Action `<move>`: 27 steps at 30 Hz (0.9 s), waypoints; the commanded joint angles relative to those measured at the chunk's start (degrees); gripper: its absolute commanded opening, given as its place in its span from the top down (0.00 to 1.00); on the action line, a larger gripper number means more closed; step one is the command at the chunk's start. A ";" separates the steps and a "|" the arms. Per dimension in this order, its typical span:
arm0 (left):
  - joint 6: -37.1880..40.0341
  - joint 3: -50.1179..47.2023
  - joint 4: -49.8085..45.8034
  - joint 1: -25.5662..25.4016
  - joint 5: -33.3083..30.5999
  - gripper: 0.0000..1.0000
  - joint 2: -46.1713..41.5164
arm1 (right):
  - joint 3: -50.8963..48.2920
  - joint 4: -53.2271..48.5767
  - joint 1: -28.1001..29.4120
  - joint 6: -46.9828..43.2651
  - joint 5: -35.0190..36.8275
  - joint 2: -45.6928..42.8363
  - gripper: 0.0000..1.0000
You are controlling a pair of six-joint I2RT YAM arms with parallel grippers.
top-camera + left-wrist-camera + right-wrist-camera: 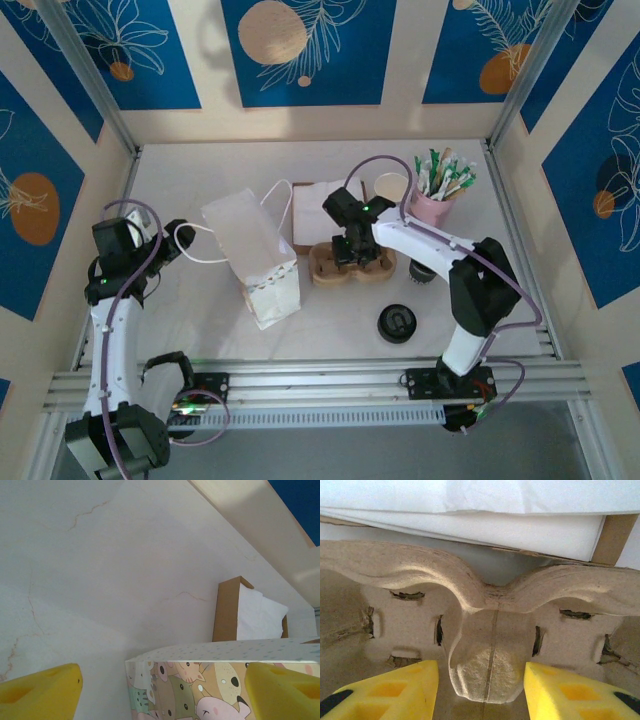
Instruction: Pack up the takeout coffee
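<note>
Black lid (396, 323): nearer the arm bases than the cup carrier (323, 268), a little to its right and apart from it.
Cup carrier: tan moulded pulp, flat on the table (200, 180), its long axis running left to right.
Right gripper (352, 254): directly over the carrier's middle. In the wrist view its yellow fingers (395, 692) are spread, one on each side of the centre hump (485, 677), pinching nothing.
Deciding relation: the hump lies straight ahead between the fingers, and their gap runs along the carrier's long axis. Closing here would likely pinch the hump.
Nearer arm: the right.
Paper bag (255, 262): near the carrier's left end, apart from it.
Left gripper (172, 240): well left of the carrier, beyond the bag, with its fingers (42, 690) spread and empty.
Napkin box (318, 212): just behind the carrier.
Pink cup (432, 207): behind the carrier, to the right.
</note>
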 commanded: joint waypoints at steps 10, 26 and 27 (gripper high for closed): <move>1.24 0.29 -0.33 -0.26 -0.46 0.16 -0.19 | 3.19 -2.63 1.50 0.30 4.47 2.10 0.58; 1.26 0.20 -0.33 -0.24 -0.37 0.16 -0.32 | 3.07 -2.12 1.59 1.66 3.90 1.12 0.53; 1.22 0.20 -0.34 -0.26 -0.37 0.16 -0.28 | 2.93 -2.03 1.52 1.62 3.90 1.35 0.52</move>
